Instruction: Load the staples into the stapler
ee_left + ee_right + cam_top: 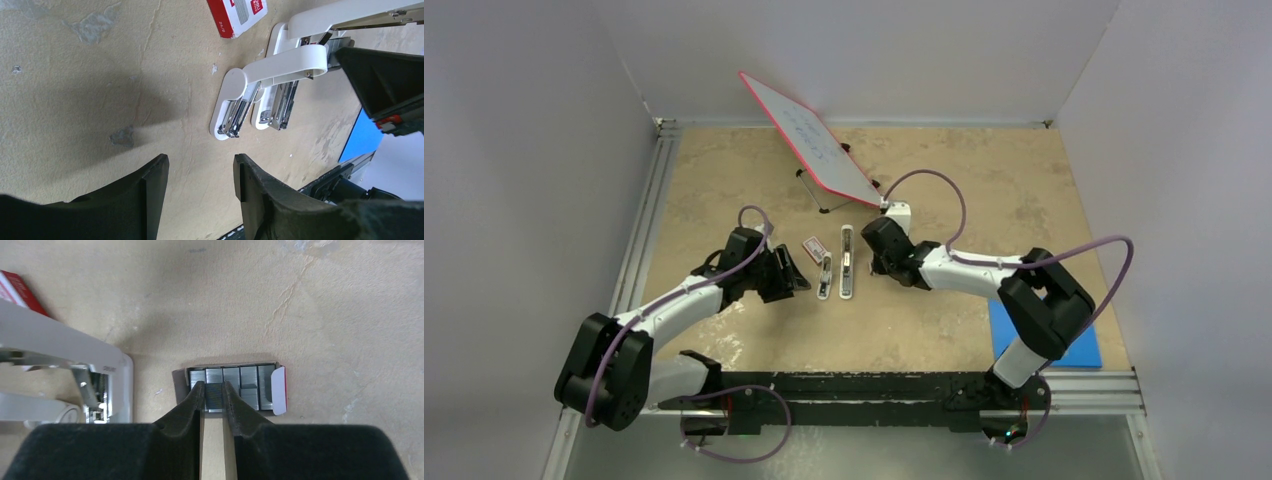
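As the tan table (984,200) carries everything, the red-framed whiteboard (809,140) stands tilted behind the stapler (847,265), and the blue pad (1082,350) lies well to its right, partly under the right arm. Left of the stapler, the left gripper (200,162) has its fingers spread and holds nothing. The stapler lies folded open, with the staples box (237,15) just beside it on the left. Right of it, the right gripper (213,386) is closed, pinching one staple strip (214,397) inside the open tray (279,390).
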Controlling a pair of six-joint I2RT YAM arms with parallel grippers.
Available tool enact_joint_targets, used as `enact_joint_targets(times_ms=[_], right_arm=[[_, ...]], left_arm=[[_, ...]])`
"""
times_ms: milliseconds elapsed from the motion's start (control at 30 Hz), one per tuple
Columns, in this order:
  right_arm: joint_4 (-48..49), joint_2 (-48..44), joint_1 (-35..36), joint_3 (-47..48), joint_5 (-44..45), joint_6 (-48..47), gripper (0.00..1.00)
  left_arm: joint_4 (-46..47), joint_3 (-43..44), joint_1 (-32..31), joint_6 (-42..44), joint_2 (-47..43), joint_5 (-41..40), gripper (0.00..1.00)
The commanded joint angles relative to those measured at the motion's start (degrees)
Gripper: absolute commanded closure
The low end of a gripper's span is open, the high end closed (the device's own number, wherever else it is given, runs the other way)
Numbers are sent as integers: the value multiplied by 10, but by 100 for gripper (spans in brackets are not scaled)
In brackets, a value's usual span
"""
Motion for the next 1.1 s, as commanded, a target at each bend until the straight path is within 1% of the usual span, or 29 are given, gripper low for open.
enact_joint_targets(times_ms=[0,267,367,533,667,767,967,1067], right_arm=[[-9,-61,4,13,25,24,84],[-42,-122,11,-16,-1,59,84],[-73,-144,27,-29,-1,79,83],[-110,-162,75,-59,-10,130,82],[-110,-153,97,-92,-20,170,82],[-115,-150,104,-98,-14,183,82],[-148,-141,105,-83,7,184,79],[-148,-131,106,-82,3,177,78]], left_arm=[[28,3,-2,11,-9,12,50],[31,7,-2,8,-23,15,49],[28,13,-2,8,-25,16,49],[10,34,-2,13,-30,11,49],[-21,74,-2,19,-47,-9,49],[-48,109,-2,30,-65,-30,49],[-95,187,-2,57,-82,-58,49],[-118,227,-2,78,-78,-68,49]])
